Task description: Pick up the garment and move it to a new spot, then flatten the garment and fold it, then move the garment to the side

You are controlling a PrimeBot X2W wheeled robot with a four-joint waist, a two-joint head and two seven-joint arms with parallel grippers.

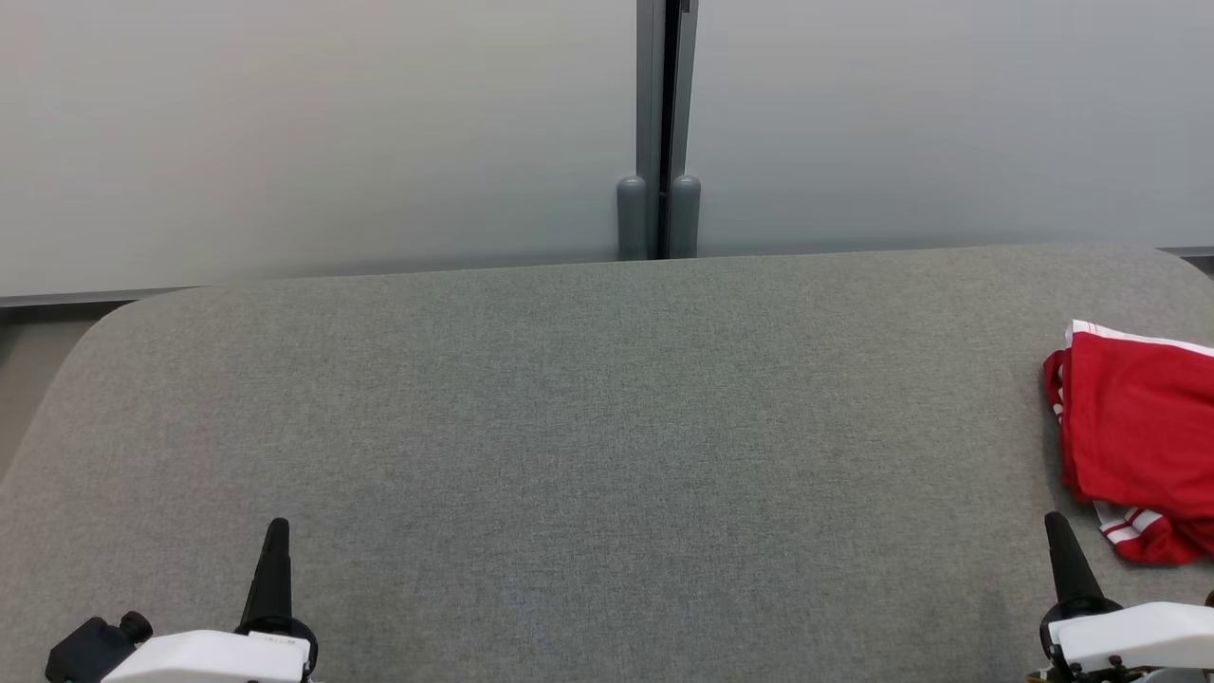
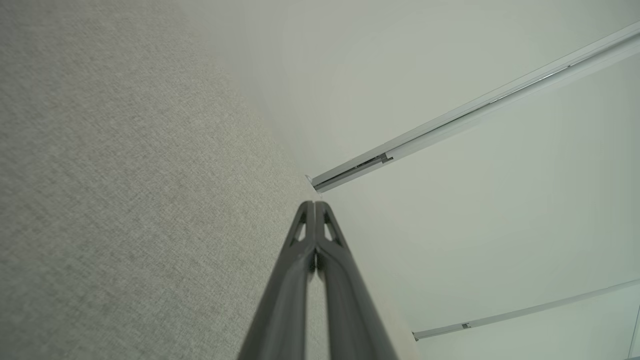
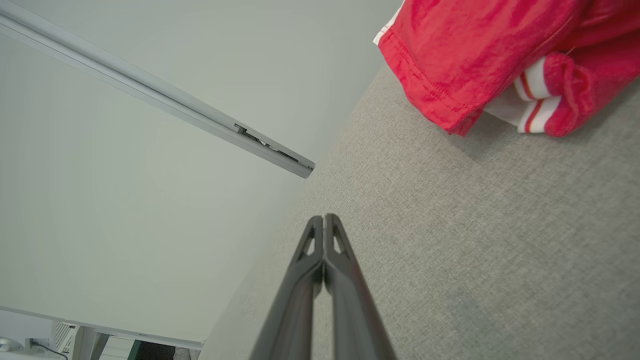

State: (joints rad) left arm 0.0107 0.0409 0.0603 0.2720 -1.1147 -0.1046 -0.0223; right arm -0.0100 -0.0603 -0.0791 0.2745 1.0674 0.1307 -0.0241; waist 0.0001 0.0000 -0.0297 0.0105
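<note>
Head view gives you most of the grey worktop [image 1: 607, 427]. Its far edge runs along the pale partition [image 1: 285, 133] and rounds off at the far left and far right corners. A wide stretch of grey weave lies between your two end effectors as room to move. The red garment [image 1: 1138, 427] lies folded at the right edge, partly cut off by the frame, with white trim on its far side. Your right end effector [image 1: 1055, 526] stands just beside the garment's near left corner, apart from it. Your left end effector [image 1: 276, 531] sits at the lower left, well apart from the cloth.

Right wrist view adds detail: the right end effector [image 3: 324, 217] has its fingers pressed together, pinching nothing. The garment [image 3: 475, 50] shows a stitched hem and a white-striped cuff lying on the weave. Left wrist view shows the left end effector [image 2: 314, 205] likewise pressed together and empty, its tip over the worktop's near part, with a metal rail [image 2: 475, 105] beyond.
</note>
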